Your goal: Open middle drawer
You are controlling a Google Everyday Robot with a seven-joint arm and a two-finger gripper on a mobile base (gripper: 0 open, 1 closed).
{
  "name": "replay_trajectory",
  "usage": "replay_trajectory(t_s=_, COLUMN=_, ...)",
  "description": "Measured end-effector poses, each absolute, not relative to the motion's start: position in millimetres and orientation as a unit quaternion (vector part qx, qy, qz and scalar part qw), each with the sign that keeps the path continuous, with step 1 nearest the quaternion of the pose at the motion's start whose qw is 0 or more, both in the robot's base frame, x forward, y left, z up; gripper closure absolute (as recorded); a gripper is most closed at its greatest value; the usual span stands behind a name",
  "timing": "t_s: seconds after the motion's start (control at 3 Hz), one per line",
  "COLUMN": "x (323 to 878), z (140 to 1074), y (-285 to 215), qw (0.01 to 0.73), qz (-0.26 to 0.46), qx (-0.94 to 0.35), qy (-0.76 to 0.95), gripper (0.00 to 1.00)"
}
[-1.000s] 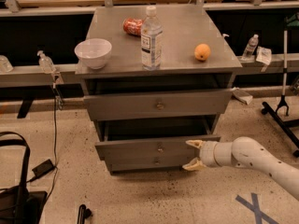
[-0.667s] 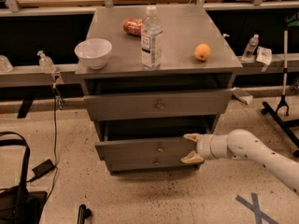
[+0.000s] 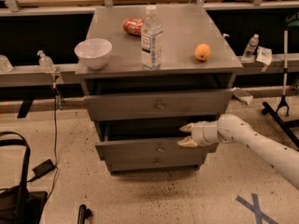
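The grey cabinet has three drawers. The middle drawer [image 3: 135,149] stands pulled out a little, with a dark gap above its front, and its small round knob [image 3: 160,148] is at the centre. My gripper [image 3: 186,135] is open, with pale fingertips [image 3: 188,143] pointing left. It sits at the top edge of the middle drawer's front, right of the knob, with one finger above the edge and one on the front. The white arm [image 3: 261,146] reaches in from the right. The top drawer [image 3: 121,105] also juts out slightly. The bottom drawer [image 3: 140,162] is shut.
On the cabinet top [image 3: 182,31] stand a white bowl [image 3: 93,52], a water bottle [image 3: 152,38], a red can [image 3: 133,26] and an orange [image 3: 202,52]. A black bag [image 3: 16,190] and cable lie on the floor at left. A black stand [image 3: 284,78] is at right.
My gripper has moved in toward the cabinet and slightly left, to the top edge of the middle drawer's front. The drawers have not visibly moved.
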State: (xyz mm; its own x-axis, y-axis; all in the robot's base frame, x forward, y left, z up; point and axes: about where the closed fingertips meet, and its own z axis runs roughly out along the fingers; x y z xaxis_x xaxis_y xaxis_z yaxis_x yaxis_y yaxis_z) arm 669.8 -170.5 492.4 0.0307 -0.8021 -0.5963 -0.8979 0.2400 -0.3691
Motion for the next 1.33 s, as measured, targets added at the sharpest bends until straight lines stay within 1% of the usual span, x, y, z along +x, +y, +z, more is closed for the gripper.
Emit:
replay_trajectory(t_s=0.33, x=713, z=487, y=-166, qw=0.372, qz=0.073, qx=-0.589, qy=0.713, gripper=0.88)
replay_trajectory(t_s=0.67, x=734, z=476, y=-166, qw=0.369, qz=0.086, qx=-0.568, qy=0.73, gripper=1.0)
replay_trajectory(t_s=1.0, x=737, z=453, y=-167, qw=0.35, qz=0.088, qx=-0.564, qy=0.743, gripper=1.0)
replay_trajectory(t_s=1.33, x=726, z=437, y=-169, qw=0.337, qz=0.084, qx=-0.566, qy=0.748, gripper=1.0)
